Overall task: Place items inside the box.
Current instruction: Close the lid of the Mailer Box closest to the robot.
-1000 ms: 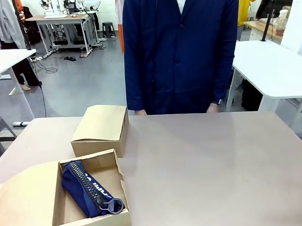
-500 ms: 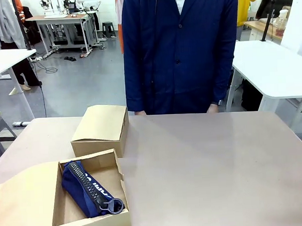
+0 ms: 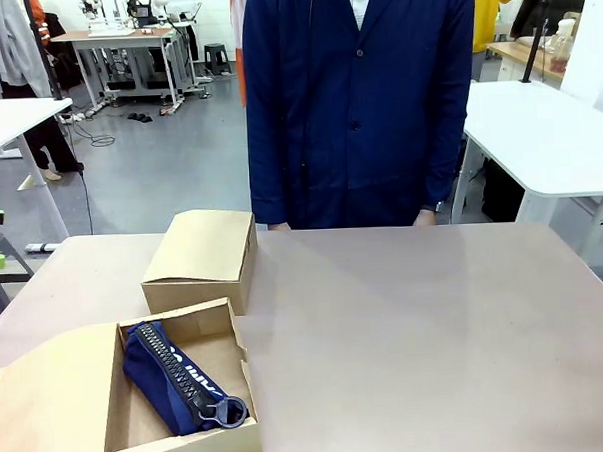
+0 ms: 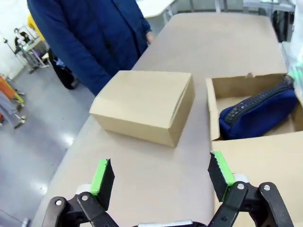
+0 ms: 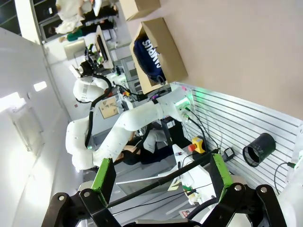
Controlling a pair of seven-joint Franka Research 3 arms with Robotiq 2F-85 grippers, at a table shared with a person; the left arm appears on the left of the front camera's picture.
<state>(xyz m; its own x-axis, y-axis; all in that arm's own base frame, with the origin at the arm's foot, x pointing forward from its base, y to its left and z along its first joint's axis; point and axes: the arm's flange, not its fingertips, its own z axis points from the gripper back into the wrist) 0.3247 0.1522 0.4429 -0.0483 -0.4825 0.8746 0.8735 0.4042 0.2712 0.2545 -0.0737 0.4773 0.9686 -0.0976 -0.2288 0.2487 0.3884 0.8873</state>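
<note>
Spread wide and empty on both the left gripper (image 4: pixel 161 177) and right gripper (image 5: pixel 162 177). Navy zip pencil pouch (image 3: pixel 178 376) already lying in the open cardboard box (image 3: pixel 221 318), beside a closed box (image 3: pixel 201 258). Probably between items; next calls for finding another piece. Open box cut off at the left wrist view's edge.

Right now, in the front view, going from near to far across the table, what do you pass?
Open box holding the navy pouch → closed cardboard box → person in a blue coat.
</note>
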